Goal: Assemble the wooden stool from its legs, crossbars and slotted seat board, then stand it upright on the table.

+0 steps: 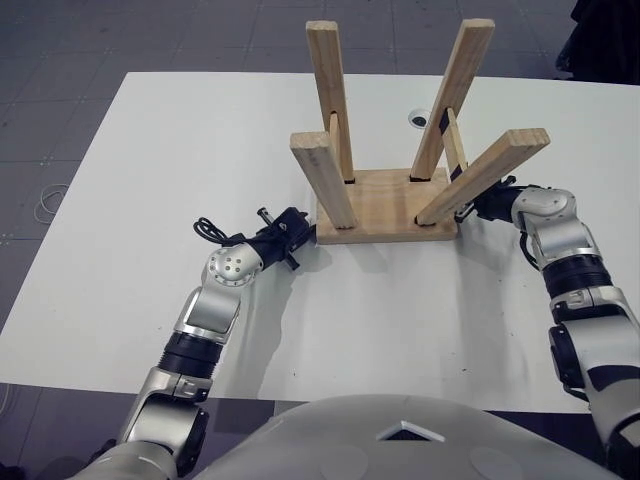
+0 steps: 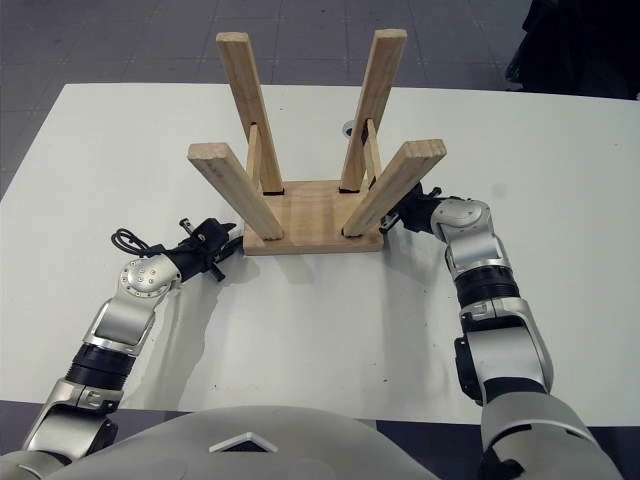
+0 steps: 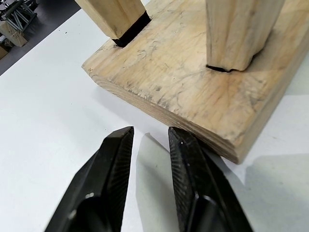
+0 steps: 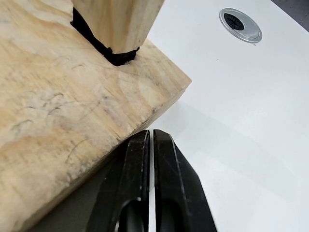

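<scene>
A: Where's the stool (image 2: pixel 310 215)?
B: Upper centre of frame, upside down. Its seat board (image 1: pixel 385 205) lies flat on the white desk (image 1: pixel 150 180), legs (image 1: pixel 326 185) pointing up.
A: And the hands?
B: The left hand (image 3: pixel 149 140) is at the board's left edge, slightly spread and empty. The right hand (image 4: pixel 150 135) is at the right edge, pressed together and empty.
A: Surroundings?
B: A round grommet (image 1: pixel 417 119) in the desk behind the stool, and grey tiled floor (image 1: pixel 150 30).

We see pale grained wooden stool (image 1: pixel 385 205), black slots (image 3: pixel 131 31), white surface (image 1: pixel 400 320), black ribbed left end effector (image 3: pixel 149 137), silver grommet (image 4: pixel 240 25).
</scene>
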Robot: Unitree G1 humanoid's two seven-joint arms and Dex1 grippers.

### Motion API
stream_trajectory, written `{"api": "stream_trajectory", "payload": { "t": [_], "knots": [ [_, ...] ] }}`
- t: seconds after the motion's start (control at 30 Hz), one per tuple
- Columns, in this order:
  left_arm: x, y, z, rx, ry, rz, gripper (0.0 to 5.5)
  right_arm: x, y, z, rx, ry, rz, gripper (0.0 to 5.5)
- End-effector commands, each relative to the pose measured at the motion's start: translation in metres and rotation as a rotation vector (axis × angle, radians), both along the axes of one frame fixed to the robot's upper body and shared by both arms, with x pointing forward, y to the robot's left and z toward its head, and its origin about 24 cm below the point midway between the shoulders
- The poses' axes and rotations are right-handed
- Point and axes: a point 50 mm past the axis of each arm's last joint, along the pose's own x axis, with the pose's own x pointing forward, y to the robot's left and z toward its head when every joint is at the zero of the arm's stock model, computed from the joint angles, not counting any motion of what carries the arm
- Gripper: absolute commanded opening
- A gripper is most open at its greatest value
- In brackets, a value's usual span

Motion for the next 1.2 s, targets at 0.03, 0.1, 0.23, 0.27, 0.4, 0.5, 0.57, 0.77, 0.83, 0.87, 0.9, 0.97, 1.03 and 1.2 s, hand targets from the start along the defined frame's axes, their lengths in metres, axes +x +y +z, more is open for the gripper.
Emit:
{"api": "stream_trajectory", "payload": {
  "t": [0.03,0.1,0.23,0.27,0.4,0.5,0.57,0.77,0.83,0.87,0.9,0.97,1.03,1.2],
  "knots": [
    [0.008,0.000,0.015,-0.020,-0.070,-0.018,1.36,-0.002,0.022,0.004,0.074,-0.016,0.099,0.15],
    [0.009,0.005,0.016,-0.007,-0.070,-0.015,1.36,-0.003,0.017,0.008,0.091,-0.023,0.074,0.15],
    [0.002,0.016,0.017,-0.008,-0.047,0.008,1.36,0.000,0.003,0.021,0.127,-0.054,-0.006,0.15],
    [0.000,0.020,0.017,-0.018,-0.042,0.018,1.36,-0.001,-0.001,0.023,0.128,-0.057,-0.018,0.15],
    [-0.005,0.048,0.015,0.033,-0.023,0.087,1.36,-0.008,-0.017,0.031,0.134,-0.048,-0.042,0.15],
    [-0.006,0.068,0.018,0.063,-0.028,0.125,1.36,-0.017,-0.024,0.036,0.134,-0.014,-0.017,0.15],
    [-0.003,0.063,0.032,-0.019,-0.040,0.048,1.36,-0.025,-0.030,0.040,0.152,0.040,0.025,0.15],
    [-0.007,0.037,0.057,-0.371,0.133,-0.202,2.06,-0.031,-0.054,0.056,0.271,0.210,0.119,0.73],
    [-0.008,0.033,0.059,-0.438,0.176,-0.258,2.27,-0.032,-0.060,0.057,0.273,0.242,0.150,1.00],
    [-0.007,0.032,0.060,-0.456,0.185,-0.282,2.42,-0.033,-0.061,0.057,0.275,0.256,0.172,1.17],
    [-0.006,0.032,0.060,-0.463,0.186,-0.292,2.57,-0.033,-0.061,0.057,0.276,0.259,0.191,1.35],
    [-0.001,0.031,0.061,-0.461,0.168,-0.307,2.82,-0.031,-0.055,0.058,0.292,0.255,0.237,1.65],
    [0.004,0.029,0.060,-0.443,0.150,-0.318,3.06,-0.031,-0.049,0.060,0.317,0.244,0.273,1.92],
    [0.007,0.026,0.053,-0.382,0.160,-0.382,3.30,-0.036,-0.034,0.061,0.338,0.231,0.355,2.02]
  ]
}}
